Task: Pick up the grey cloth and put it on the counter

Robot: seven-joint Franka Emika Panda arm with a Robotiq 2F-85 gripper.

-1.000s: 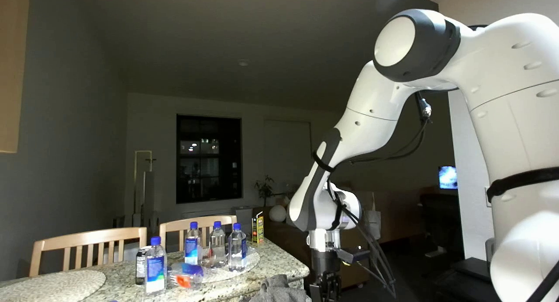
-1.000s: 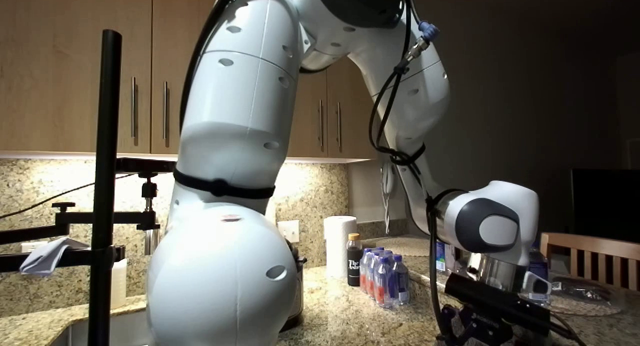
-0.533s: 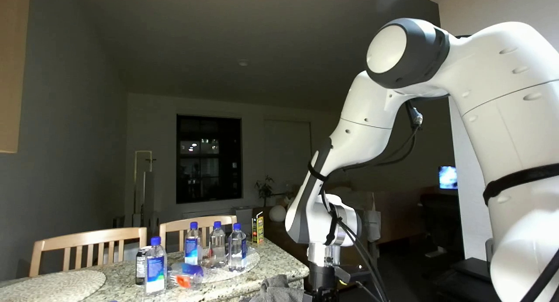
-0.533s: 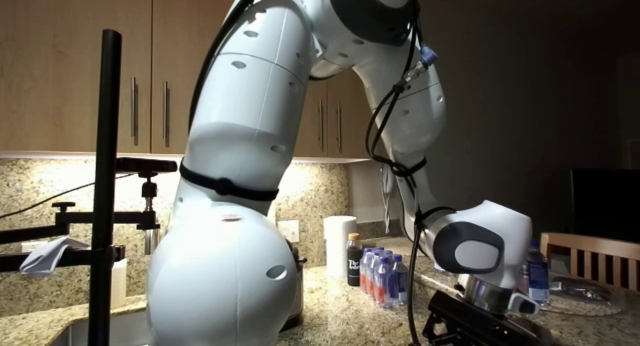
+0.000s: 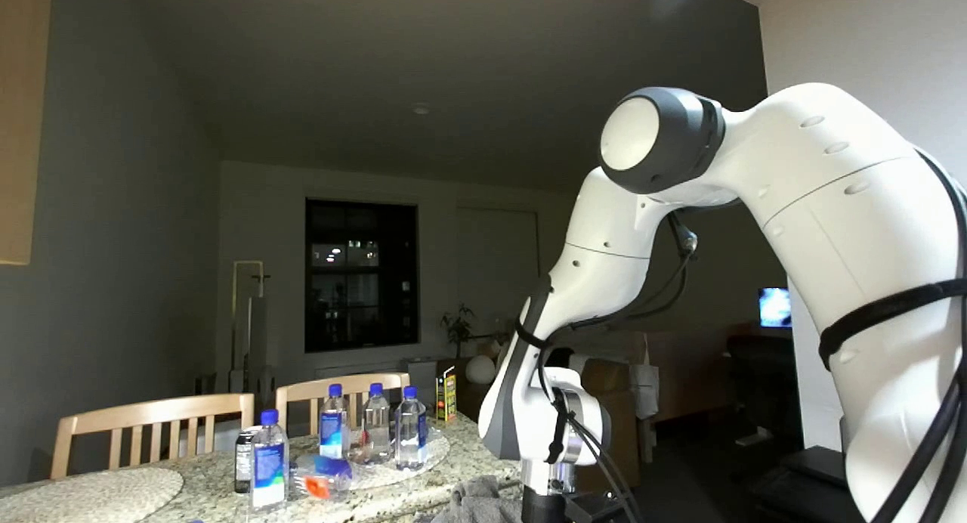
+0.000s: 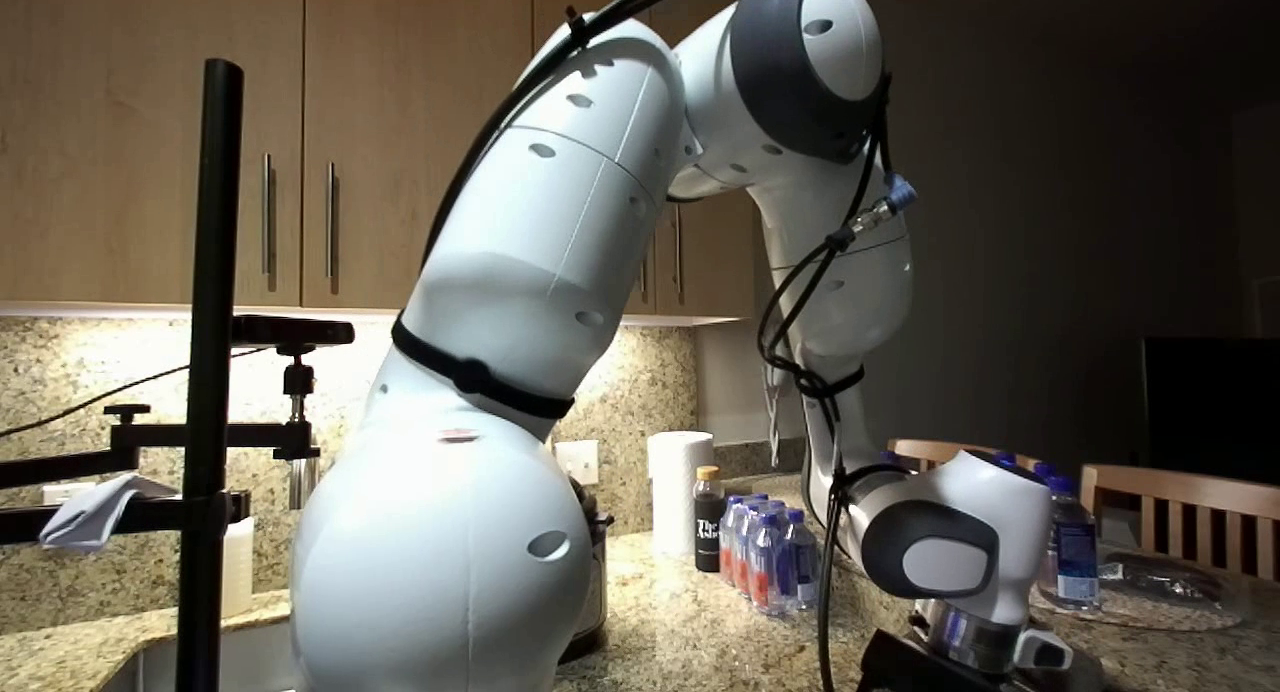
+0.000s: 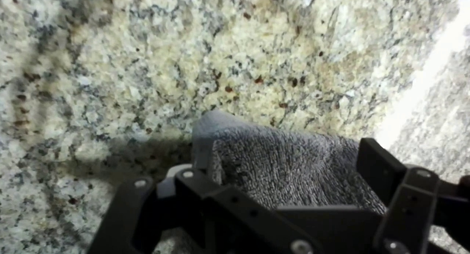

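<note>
The grey cloth [image 7: 286, 162] lies bunched on pale speckled stone in the wrist view. It also shows at the bottom edge of an exterior view [image 5: 480, 502]. The counter [image 7: 165, 63] fills most of the wrist view behind the cloth, and shows in an exterior view [image 6: 680, 642]. My gripper [image 7: 279, 169] is open, with its dark fingers wide apart and the cloth lying between and below them. I cannot tell whether the fingers touch the cloth. In both exterior views the fingertips are cut off by the bottom edge.
Several water bottles [image 5: 270, 462] and a dark can [image 5: 243, 460] stand on the stone top. Bundled bottles [image 6: 765, 557], a dark bottle [image 6: 708, 520] and a paper towel roll [image 6: 682, 492] stand farther back. A black pole [image 6: 208, 372] rises beside the arm.
The arm has lowered, and most of my gripper has sunk below the bottom edge in both exterior views. The cloth and the bottles have not moved.
</note>
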